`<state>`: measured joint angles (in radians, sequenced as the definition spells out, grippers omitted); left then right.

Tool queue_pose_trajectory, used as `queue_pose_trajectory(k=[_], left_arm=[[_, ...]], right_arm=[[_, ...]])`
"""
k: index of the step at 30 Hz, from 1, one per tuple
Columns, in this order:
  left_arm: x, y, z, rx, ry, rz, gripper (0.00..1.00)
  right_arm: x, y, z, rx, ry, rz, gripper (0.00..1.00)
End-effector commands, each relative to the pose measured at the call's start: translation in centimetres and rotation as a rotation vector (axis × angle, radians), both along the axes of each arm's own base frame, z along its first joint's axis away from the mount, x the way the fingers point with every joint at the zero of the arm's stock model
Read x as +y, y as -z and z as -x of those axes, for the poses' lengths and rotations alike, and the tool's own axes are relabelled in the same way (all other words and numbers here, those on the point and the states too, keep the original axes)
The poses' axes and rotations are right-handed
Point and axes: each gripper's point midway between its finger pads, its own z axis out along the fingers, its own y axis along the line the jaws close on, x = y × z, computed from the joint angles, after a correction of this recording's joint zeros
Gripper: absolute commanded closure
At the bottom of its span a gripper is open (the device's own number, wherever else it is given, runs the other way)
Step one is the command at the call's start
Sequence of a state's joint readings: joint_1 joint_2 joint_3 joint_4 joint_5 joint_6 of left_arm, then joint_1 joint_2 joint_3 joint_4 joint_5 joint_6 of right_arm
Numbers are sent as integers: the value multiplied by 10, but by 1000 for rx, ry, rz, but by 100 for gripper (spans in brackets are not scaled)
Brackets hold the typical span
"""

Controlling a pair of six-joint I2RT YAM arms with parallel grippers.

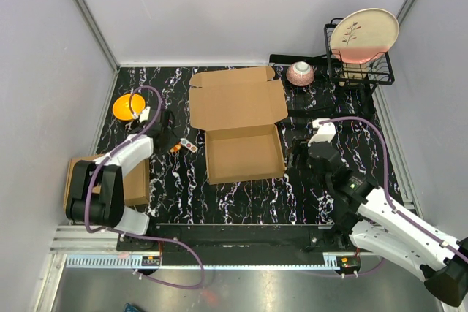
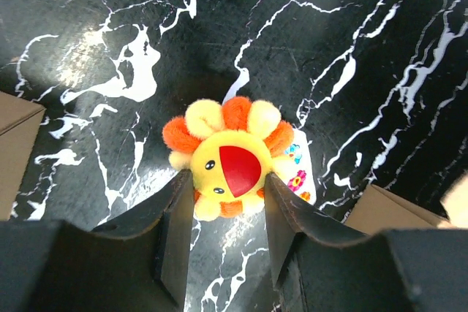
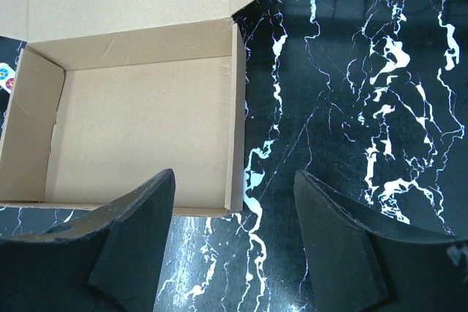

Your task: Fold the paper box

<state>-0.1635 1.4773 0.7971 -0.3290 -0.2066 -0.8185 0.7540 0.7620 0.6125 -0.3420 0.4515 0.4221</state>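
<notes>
The paper box (image 1: 243, 153) lies open in the middle of the table, a brown tray with its lid (image 1: 235, 100) laid flat behind it. The right wrist view looks into the empty tray (image 3: 139, 137). My right gripper (image 1: 296, 153) (image 3: 234, 175) hangs open just off the tray's right front corner, holding nothing. Left of the box, my left gripper (image 1: 172, 144) (image 2: 228, 179) is shut on a yellow and orange plush flower (image 2: 227, 144) (image 1: 178, 148) with a red mouth. Both fingers press its sides.
A small sticker card (image 2: 300, 173) lies by the plush. An orange bowl (image 1: 128, 106) sits at the far left, and a second brown carton (image 1: 137, 180) under the left arm. At the back right are a pink bowl (image 1: 300, 73) and a black rack (image 1: 380, 74) holding a plate (image 1: 363, 34).
</notes>
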Motion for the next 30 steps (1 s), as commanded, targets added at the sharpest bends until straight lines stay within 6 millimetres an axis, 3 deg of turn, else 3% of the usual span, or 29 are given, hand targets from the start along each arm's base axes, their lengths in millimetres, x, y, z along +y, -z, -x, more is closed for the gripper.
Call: queue_pose_trajectory(k=[1,7,12,13,15,17,18,19,23,27,30], left_arm=[[5,-45,-9,-101,4,-16,78],[-2,-106,0,-237,41,8,78],[-18,-189,7,-410,87,-12,77],[-32,-214,7,-463,122,-1,77],[-44,-231,10,-481,150,-6,76],[-70,-256,14,-520,215,14,76],[-78,-258,13,-518,228,8,76],[-99,-268,18,-536,280,32,76],[-149,-249,23,-485,382,52,76],[-201,-196,30,-374,495,52,76],[-223,-165,33,-309,536,47,76]], right_arm=[[7,-9,-3,-33,-16,-26,28],[6,-10,-3,-37,-15,-23,28],[8,-15,-6,-47,-16,-27,28],[9,-15,-5,-45,-19,-28,28],[10,-19,-6,-50,-21,-33,28],[10,-21,-6,-50,-21,-33,28],[8,-24,-7,-56,-14,-34,28],[6,-26,-7,-64,-8,-31,28],[-3,-39,-5,-90,12,-27,28],[-9,-50,-1,-104,23,-24,28],[-13,-48,0,-100,33,-13,28]])
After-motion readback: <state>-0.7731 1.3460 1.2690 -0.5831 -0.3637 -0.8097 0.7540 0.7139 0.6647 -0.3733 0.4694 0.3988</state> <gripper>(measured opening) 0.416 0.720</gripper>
